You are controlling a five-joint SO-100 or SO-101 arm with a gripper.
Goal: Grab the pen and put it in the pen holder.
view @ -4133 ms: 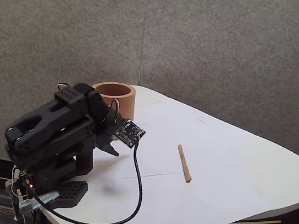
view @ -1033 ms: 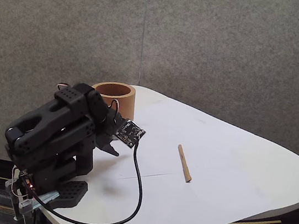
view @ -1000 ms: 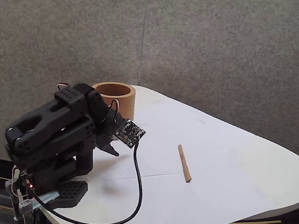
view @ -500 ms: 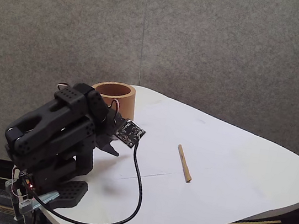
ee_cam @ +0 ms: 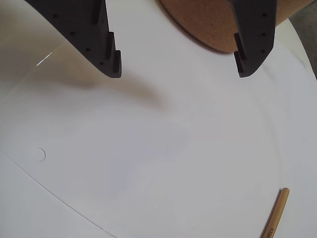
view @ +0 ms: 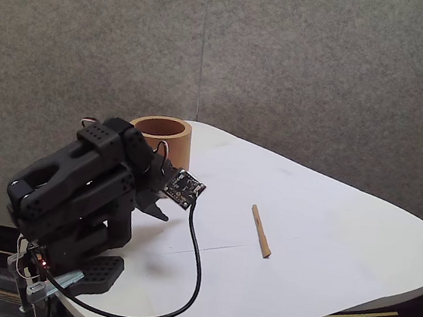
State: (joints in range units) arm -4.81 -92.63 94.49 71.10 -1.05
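End effector (ee_cam: pixel 178 69): its two dark fingers (ee_cam: pixel 101 44) are spread wide. It holds nothing and touches nothing. It hangs just above the white counter (ee_cam: pixel 148 148).
Arm (view: pixel 81 187): in the fixed view it is folded up low, just left of the pen holder (view: pixel 163 140) and a bit nearer the camera.
Pen holder: a fat brown cup. It stands on the counter by the back edge. In the wrist view its brown wall shows right behind the finger tips.
Cable (view: pixel 193 262): a black loop on the counter, right of the pen holder and nearer the camera.
Pen (view: pixel 260 230): a thin tan stick lying flat, well to the right of the pen holder. Nothing touches it.
What could go wrong: the pen is thin and flat, so it may roll or slip out when the fingers squeeze. The arm swings right next to the pen holder, so it could bump the cup over. The cable could drag across and push the pen away.
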